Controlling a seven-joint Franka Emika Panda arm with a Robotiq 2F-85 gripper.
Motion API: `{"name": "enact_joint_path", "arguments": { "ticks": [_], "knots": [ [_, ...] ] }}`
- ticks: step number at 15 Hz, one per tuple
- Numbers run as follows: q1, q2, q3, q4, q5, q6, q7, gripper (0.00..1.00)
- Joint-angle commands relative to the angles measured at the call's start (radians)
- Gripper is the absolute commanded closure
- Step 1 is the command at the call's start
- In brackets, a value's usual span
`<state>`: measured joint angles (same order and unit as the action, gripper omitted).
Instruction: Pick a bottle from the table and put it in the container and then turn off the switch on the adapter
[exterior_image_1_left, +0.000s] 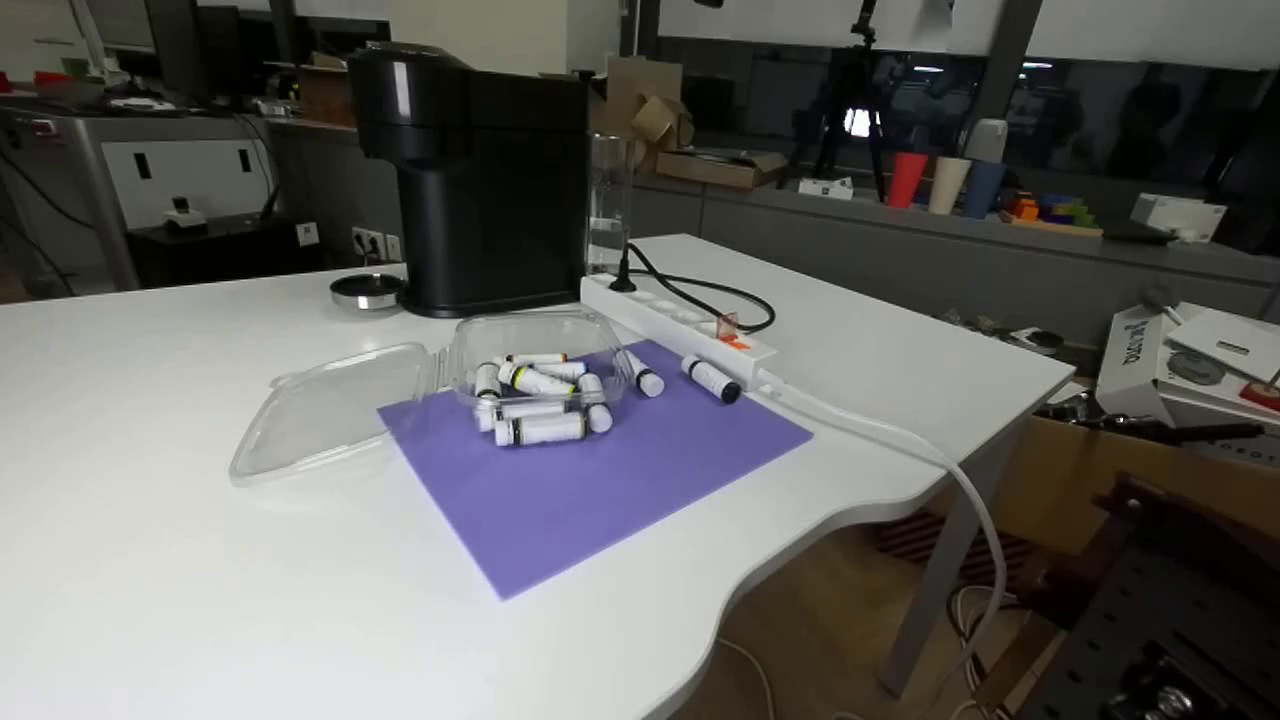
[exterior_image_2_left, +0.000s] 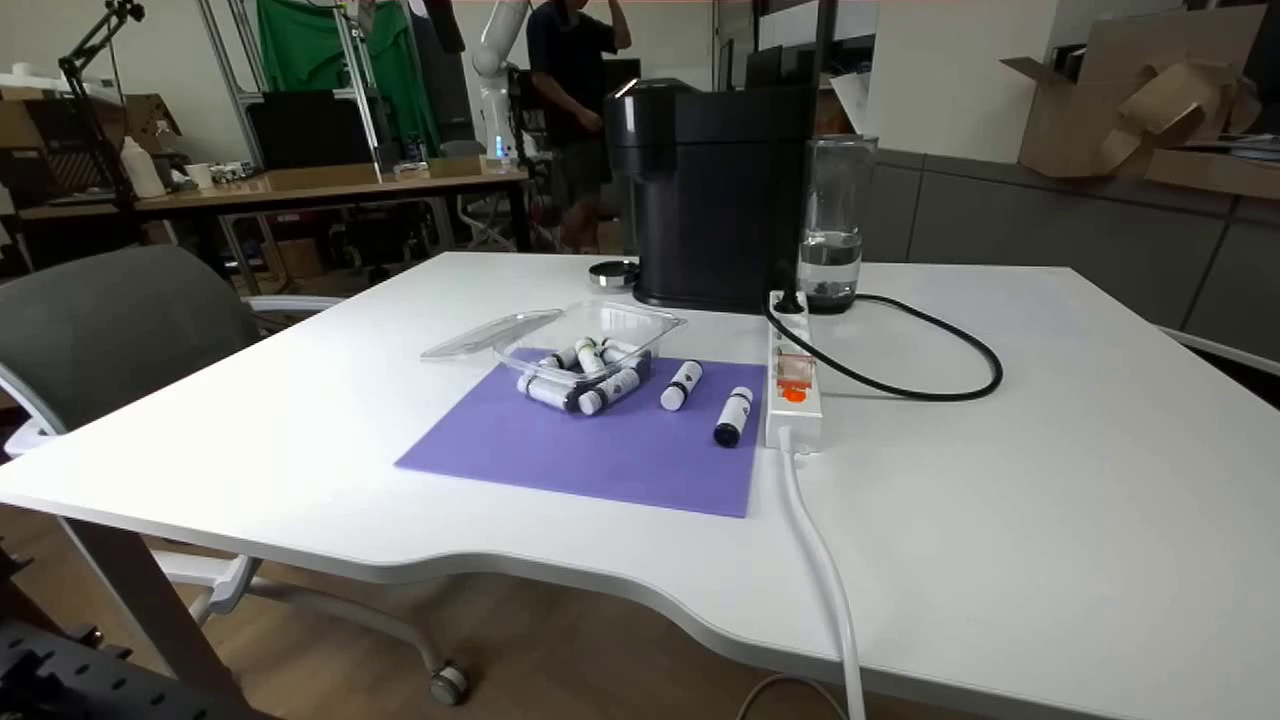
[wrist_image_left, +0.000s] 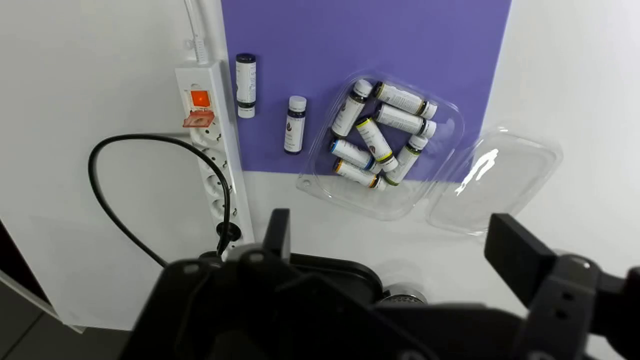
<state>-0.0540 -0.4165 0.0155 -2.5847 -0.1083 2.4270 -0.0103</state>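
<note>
Two small white bottles lie on a purple mat (wrist_image_left: 425, 40) on the white table (exterior_image_1_left: 200, 560). One bottle (wrist_image_left: 246, 85) is beside the adapter; the other bottle (wrist_image_left: 295, 125) is nearer the container. Both show in the exterior views (exterior_image_1_left: 711, 380) (exterior_image_2_left: 682, 385). The clear plastic container (wrist_image_left: 395, 199) lies open with several similar bottles inside. The adapter is a white power strip (wrist_image_left: 185, 77), also in both exterior views (exterior_image_1_left: 655, 318) (exterior_image_2_left: 800, 435). Its orange switch (wrist_image_left: 200, 98) is uncovered, with the red flap (wrist_image_left: 199, 119) raised. My gripper (wrist_image_left: 387, 220) is open and empty above the table, outside the first exterior view but at the top edge of the second.
A black coffee machine (exterior_image_1_left: 500, 190) stands behind the container, with a clear water tank (exterior_image_2_left: 832, 220) and a round metal tray (exterior_image_1_left: 367, 290) beside it. The container's lid (wrist_image_left: 500, 185) lies flat at its side. A black cable (wrist_image_left: 102, 200) loops beside the power strip. A white cord (exterior_image_2_left: 820, 550) crosses the table edge.
</note>
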Motion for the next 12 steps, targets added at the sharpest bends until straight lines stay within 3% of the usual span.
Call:
{"name": "enact_joint_path", "arguments": {
  "ticks": [1, 7, 12],
  "knots": [
    [0.006, 0.0, -0.006, 0.002, -0.003, -0.003, 0.002, 0.0],
    [0.006, 0.0, -0.006, 0.002, -0.003, -0.003, 0.002, 0.0],
    [-0.018, 0.15, -0.039, 0.038, -0.005, 0.113, -0.01, 0.0]
  ]
}}
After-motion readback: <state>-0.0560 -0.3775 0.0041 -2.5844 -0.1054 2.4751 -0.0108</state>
